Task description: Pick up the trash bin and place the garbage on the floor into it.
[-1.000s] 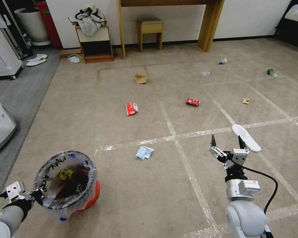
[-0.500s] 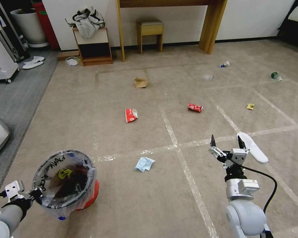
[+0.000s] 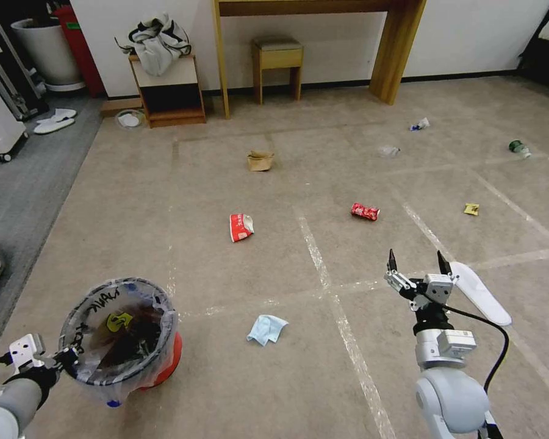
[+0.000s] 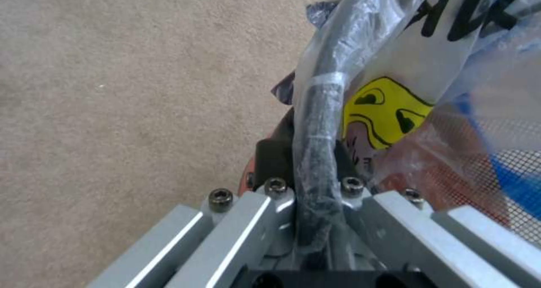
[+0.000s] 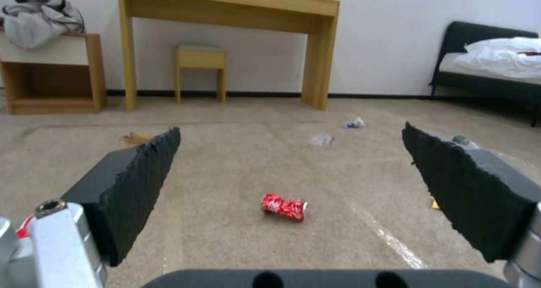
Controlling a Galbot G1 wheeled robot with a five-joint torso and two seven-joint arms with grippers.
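Left end effector (image 3: 67,356): lower left of frame, clamped on the rim of the red trash bin (image 3: 121,338), which holds some litter.
Blue mask (image 3: 266,329): on the carpet floor (image 3: 165,201), lower centre.
Crushed red can (image 3: 365,211): centre right.
Right end effector (image 3: 416,265): lower right, spread wide, empty.
Progress: bin picked up; most garbage apparently still uncollected.

Hidden or unclear: trash bin (image 3: 165,360) red body mostly behind its bag; far litter (image 3: 389,150) possibly clear plastic; white slipper (image 3: 482,292) heel behind right gripper (image 3: 416,262).
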